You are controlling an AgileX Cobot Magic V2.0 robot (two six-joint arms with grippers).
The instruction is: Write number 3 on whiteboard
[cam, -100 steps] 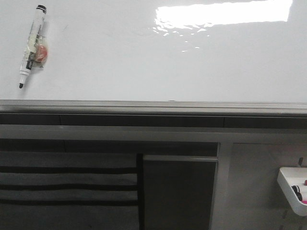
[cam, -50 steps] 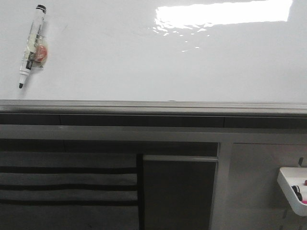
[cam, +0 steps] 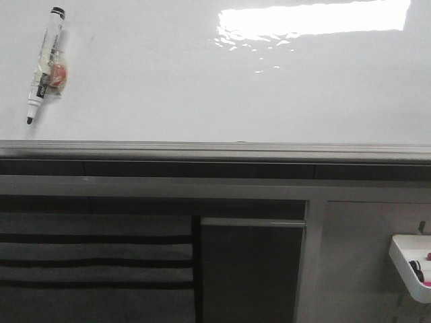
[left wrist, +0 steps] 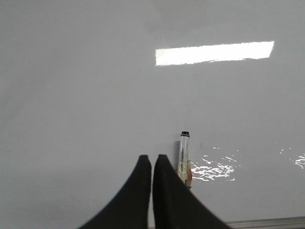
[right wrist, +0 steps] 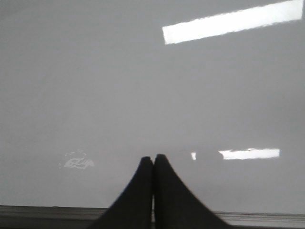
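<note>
The whiteboard (cam: 202, 87) lay flat and glossy, its grey rail toward the robot, and no 3 was written on it yet. A marker (cam: 44, 64) lay on the board near its left side, the black tip pointing toward the rail and the cap end away; a small reddish thing was fixed beside its barrel.

By my judgement the marker was light, stiff and smooth, so it could slide or roll on the slick board when pushed. The best hold seemed to be across the middle of the barrel, clear of the tip, so the tip could later press on the board.

The left end effector (left wrist: 152, 164) was clenched with nothing between its fingers, and it hung just beside the marker (left wrist: 184, 155). The right end effector (right wrist: 153, 164) was also clenched and empty, over bare board.

The front view showed the whole marker and its tip but no arm. Only the left wrist view showed how near the fingers were to the marker. The right wrist view showed no marker at all
</note>
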